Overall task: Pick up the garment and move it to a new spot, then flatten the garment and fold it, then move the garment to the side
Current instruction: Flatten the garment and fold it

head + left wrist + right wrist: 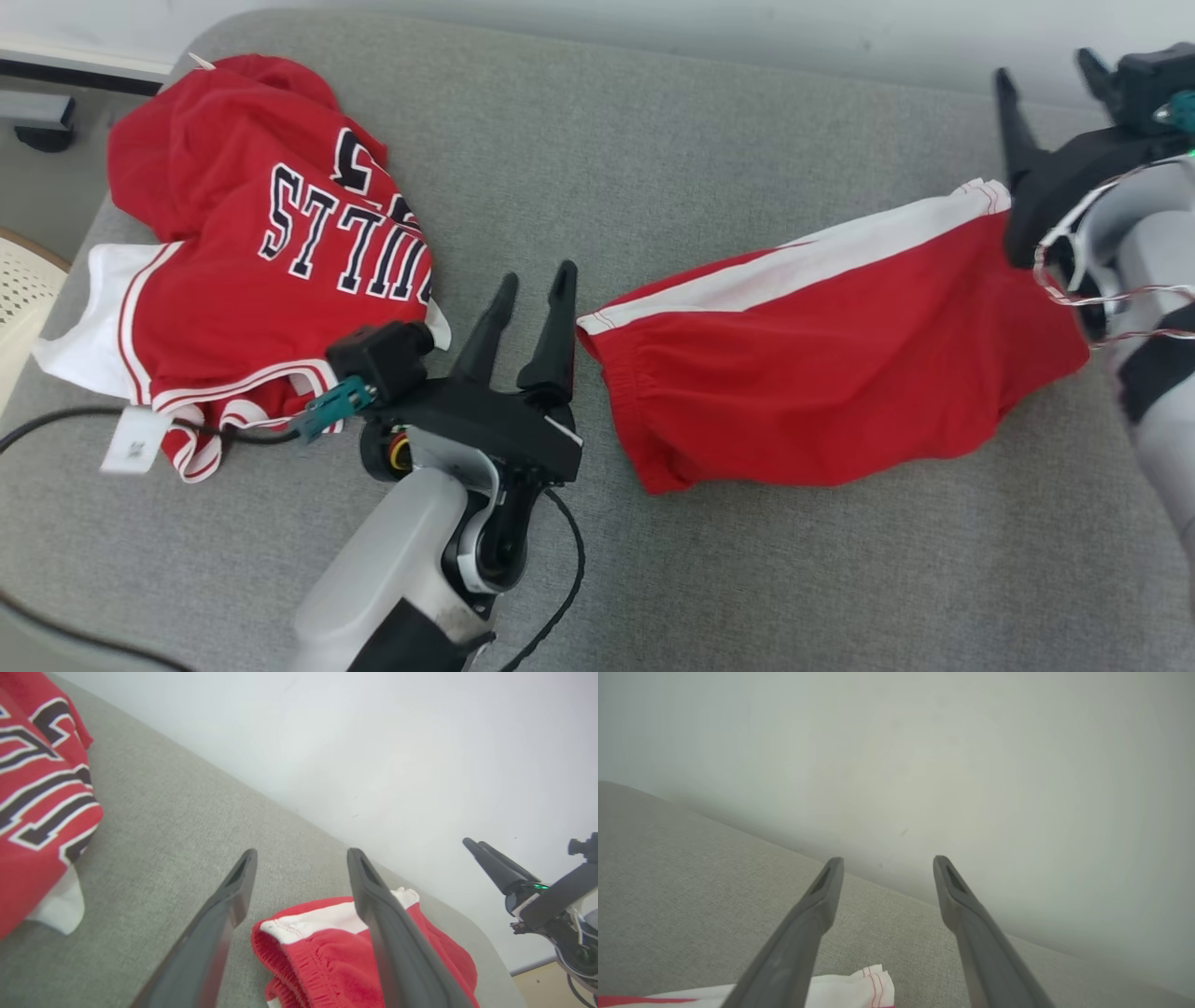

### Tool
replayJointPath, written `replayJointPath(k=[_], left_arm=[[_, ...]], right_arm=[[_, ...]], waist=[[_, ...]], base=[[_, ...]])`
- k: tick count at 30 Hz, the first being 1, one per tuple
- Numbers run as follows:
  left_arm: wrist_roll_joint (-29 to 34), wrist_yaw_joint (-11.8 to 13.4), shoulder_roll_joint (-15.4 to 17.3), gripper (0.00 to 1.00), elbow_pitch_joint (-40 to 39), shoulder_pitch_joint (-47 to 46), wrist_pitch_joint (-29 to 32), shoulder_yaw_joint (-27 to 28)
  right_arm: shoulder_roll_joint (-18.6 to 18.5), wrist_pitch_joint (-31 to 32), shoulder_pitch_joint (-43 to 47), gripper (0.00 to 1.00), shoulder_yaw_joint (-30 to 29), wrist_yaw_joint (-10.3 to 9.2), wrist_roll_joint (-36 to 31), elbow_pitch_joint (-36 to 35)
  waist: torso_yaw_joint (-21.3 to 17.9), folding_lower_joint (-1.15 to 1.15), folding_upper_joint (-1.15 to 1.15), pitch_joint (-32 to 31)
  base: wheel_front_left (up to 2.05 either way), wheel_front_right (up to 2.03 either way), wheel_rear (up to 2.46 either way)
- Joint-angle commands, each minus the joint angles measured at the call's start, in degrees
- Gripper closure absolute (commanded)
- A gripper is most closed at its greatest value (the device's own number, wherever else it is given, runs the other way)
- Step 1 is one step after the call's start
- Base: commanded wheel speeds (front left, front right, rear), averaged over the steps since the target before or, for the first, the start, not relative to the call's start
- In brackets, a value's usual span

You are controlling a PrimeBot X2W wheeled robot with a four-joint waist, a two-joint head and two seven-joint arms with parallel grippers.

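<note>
Listing 1 seat, 2 garments, 2 grippers.

**Edges / open room.** Grey upholstered cushion (653, 140), far edge along a pale wall (840, 28), rounded corner at far left. We note bare fabric between the garments, across the near side and behind the shorts. Off the left edge: pale latticed item (19, 280), type not clear.

**Item 1, task thing.** Red shorts (822, 373), lying right of centre on the cushion, a bit rumpled, w/ white side stripe (794, 261) along the far edge. Gathered waistband end points to the left gripper; the striped hem end lies at the right gripper.

**Item 2.** Red jersey (252, 233), crumpled at the left end, white trim, well apart from the shorts.

**Grippers.**
- Left gripper (538, 273): fingers spread, nothing between them, tips just beside the waistband end.
- Right gripper (1043, 65): fingers spread, empty, at the hem corner. We cannot tell if its body touches the cloth.

**View differences.**
- Head view gives both garments whole, plus a black cable (56, 420) by the jersey.
- Left wrist view gives waistband elastic (299, 956) close up, the other gripper against the wall, and tan floor (537, 980) past the cushion's end.
- Right wrist view gives a white hem corner w/ thin red lines (873, 982) below its fingers.

**Writing.** Jersey lettering (350, 243) reads "BULLS", upside down from the head, navy w/ white outline; part of a number shows above it. White tag (135, 439): print too small to read.
</note>
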Motion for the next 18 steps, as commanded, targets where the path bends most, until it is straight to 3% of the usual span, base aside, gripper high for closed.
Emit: replayJointPath(k=[1,5,6,8,14,18], left_arm=[[5.2,-0.8,0.0,0.0,-2.8,2.7,-0.1,2.8],[18.5,-1.3,0.8,0.0,-10.0,7.9,-0.2,7.8],[18.5,-1.3,0.8,0.0,-10.0,7.9,-0.2,7.8],[26.0,-1.7,1.2,0.0,-15.4,14.2,-0.1,10.9],[34.3,-3.3,1.3,0.0,-24.3,26.1,-0.1,14.8],[36.6,-4.3,1.2,0.0,-27.5,32.1,-0.1,15.2]], right_arm=[[1.0,-1.7,-0.2,0.0,-1.1,-0.13,0.8,1.0],[3.4,-0.8,2.2,0.0,-3.1,-0.13,4.6,3.0],[3.4,-0.8,2.2,0.0,-3.1,-0.13,4.6,3.0],[3.9,2.0,4.8,0.0,-2.9,-0.13,8.0,2.6],[2.6,4.2,11.6,0.0,-2.5,-0.13,11.6,3.6],[1.1,3.8,15.5,0.0,-3.9,-0.13,12.9,5.7]], waist=[[0.4,0.0,-0.01,-1.2],[0.6,0.0,-0.01,-3.6],[0.6,0.0,-0.01,-3.6],[0.3,0.0,-0.01,-5.6],[0.2,0.0,-0.01,-9.0],[1.2,0.0,-0.01,-10.5]], base=[[0.0,0.0,0.0],[0.0,0.0,0.0],[0.0,0.0,0.0],[0.0,0.0,0.0],[0.0,0.0,0.0],[0.0,0.0,0.0]])
